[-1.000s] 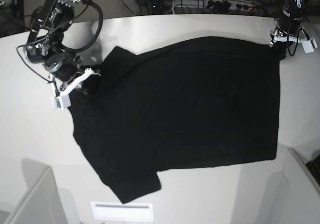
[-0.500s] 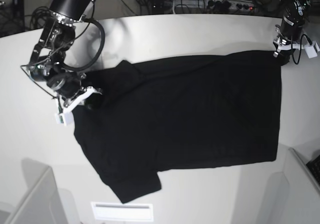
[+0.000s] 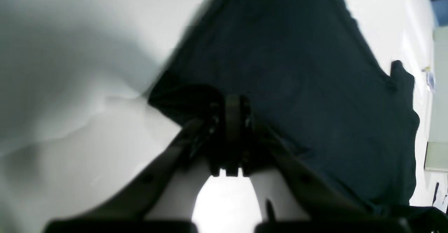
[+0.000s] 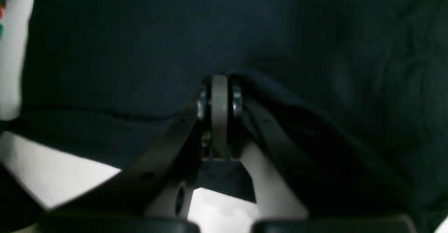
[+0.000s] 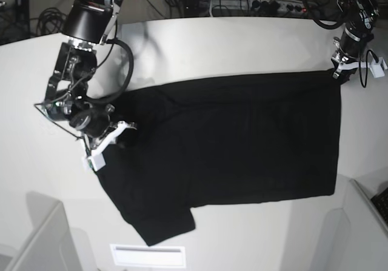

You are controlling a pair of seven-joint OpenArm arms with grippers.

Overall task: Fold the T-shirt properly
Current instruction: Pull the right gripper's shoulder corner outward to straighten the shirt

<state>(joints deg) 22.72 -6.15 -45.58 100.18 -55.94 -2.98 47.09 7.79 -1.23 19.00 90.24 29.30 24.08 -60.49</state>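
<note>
Base and both wrist views show T-shirt (image 5: 242, 143) folding.

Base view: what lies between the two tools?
Only the black T-shirt, its upper edge held up off the table from the right tool to the left tool.

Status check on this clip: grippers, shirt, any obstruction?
Left gripper shut on T-shirt corner. Right gripper shut on shoulder edge. Nothing blocking.
</note>
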